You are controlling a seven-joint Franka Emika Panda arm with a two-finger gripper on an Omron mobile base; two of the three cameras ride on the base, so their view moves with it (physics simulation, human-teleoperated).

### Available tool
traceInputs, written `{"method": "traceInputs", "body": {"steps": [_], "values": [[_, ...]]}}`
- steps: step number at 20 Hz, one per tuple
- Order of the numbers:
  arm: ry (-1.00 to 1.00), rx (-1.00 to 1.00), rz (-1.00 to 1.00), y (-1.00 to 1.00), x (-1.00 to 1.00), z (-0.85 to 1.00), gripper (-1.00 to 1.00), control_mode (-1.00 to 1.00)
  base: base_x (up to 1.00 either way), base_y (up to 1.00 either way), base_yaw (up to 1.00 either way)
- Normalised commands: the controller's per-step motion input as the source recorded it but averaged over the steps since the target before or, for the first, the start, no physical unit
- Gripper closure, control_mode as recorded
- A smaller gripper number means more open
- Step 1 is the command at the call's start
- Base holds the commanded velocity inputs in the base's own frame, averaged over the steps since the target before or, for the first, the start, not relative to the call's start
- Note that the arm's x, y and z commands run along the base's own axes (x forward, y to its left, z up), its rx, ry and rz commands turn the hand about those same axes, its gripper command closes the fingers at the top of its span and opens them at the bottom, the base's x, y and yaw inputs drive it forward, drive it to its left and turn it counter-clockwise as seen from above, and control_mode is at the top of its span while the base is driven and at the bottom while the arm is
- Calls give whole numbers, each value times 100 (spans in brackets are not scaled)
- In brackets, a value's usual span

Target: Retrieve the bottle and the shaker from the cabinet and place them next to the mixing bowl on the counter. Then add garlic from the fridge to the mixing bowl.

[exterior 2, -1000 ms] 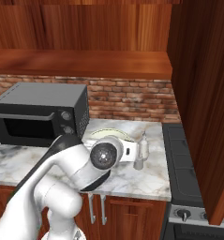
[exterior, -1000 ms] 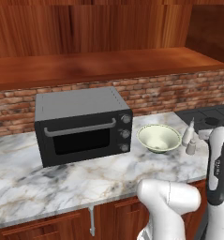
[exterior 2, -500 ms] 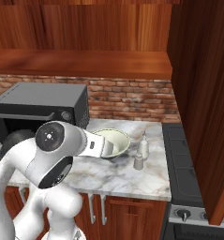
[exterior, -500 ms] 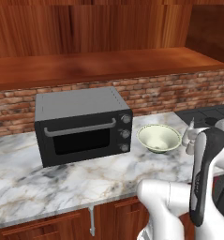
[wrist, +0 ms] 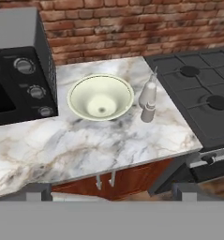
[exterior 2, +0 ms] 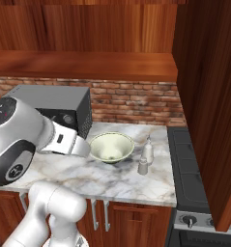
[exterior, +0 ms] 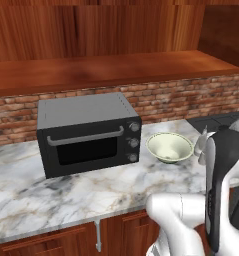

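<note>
— On the marble surface point(wrist: 108, 140), what stands around the mixing bowl point(wrist: 100, 97)?
— A black toaster oven point(exterior: 86, 134) sits close on one side, with three round knobs down its front. On the other side the bottle point(wrist: 148, 93) and the shaker point(wrist: 146, 112) stand upright, just beside the bowl and touching or nearly touching each other. Past them lies a dark gas stove point(wrist: 202, 98).

— Anything blocking the bowl?
— Nothing lies inside it. In the right base view the white arm point(exterior 2: 20, 137) crosses in front of the oven.

— Shapes and materials?
— The bowl is round, pale cream and smooth. The bottle is pale with a narrow neck; the shaker is a small grey cylinder. Red brick backs the surface, with wood cabinets above and below.

— And the fingers point(wrist: 111, 192)?
— Spread fully apart, holding nothing. Their tips are faint at the bottom of the hand view, so I place them roughly.
</note>
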Motion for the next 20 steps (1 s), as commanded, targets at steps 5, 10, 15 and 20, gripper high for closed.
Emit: {"method": "traceInputs", "body": {"steps": [5,10,15,20], "values": [[14,0,0,35,-51,50,-100,-100,0,0,0],[5,0,0,68,-22,19,-100,-100,0,0,0],[0,0,0,40,0,0,-100,-100,0,0,0],[-3,5,10,0,0,-12,-100,-100,0,0,0]]}}
